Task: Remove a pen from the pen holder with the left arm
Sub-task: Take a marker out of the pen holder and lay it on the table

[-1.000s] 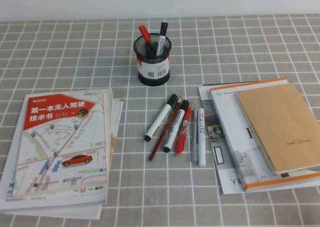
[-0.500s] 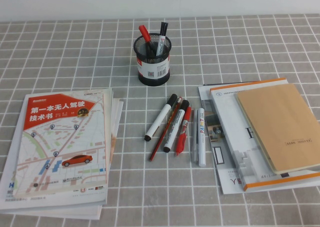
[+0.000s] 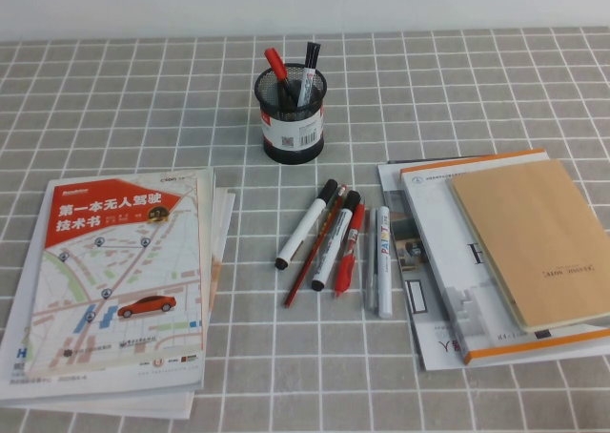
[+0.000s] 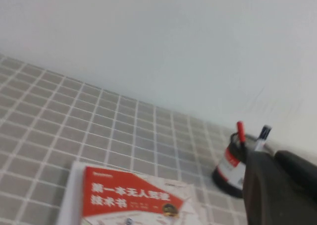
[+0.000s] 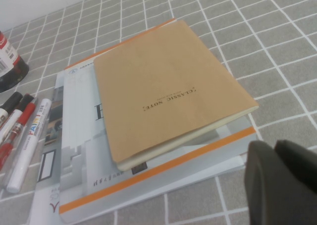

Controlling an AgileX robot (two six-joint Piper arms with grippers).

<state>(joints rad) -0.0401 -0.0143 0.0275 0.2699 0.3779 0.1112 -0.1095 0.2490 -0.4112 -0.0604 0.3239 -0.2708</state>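
the grey checked table [image 3: 124, 109] is the biggest thing here, and from high up neither arm shows over it. a stack of books with a red cover [image 3: 114, 280] lies below and in front of the left gripper [image 4: 275, 160]. a stack with a tan notebook [image 3: 534, 242] lies just in front of the right gripper [image 5: 274, 148], which hangs low by that stack's corner. the black mesh pen holder [image 3: 290, 118] stands upright out past the left fingers [image 4: 262, 185], farther off than the red book, and it is not touching them. some loose pens [image 3: 334, 242] lie flat on the table, away from the fingers too. a red pen [image 3: 274, 66] and a black pen [image 3: 310, 63] stick up out of the holder and lean a little. i think a pen is light, hard and stiff, and smooth, so it can slip. the best place to grab looks like the top part that pokes above the rim. pinch it from the sides and lift it straight up, so the light holder does not tip. the left fingers are pressed together with no gap. they hold nothing and touch nothing. they need to open before they can go round a pen.
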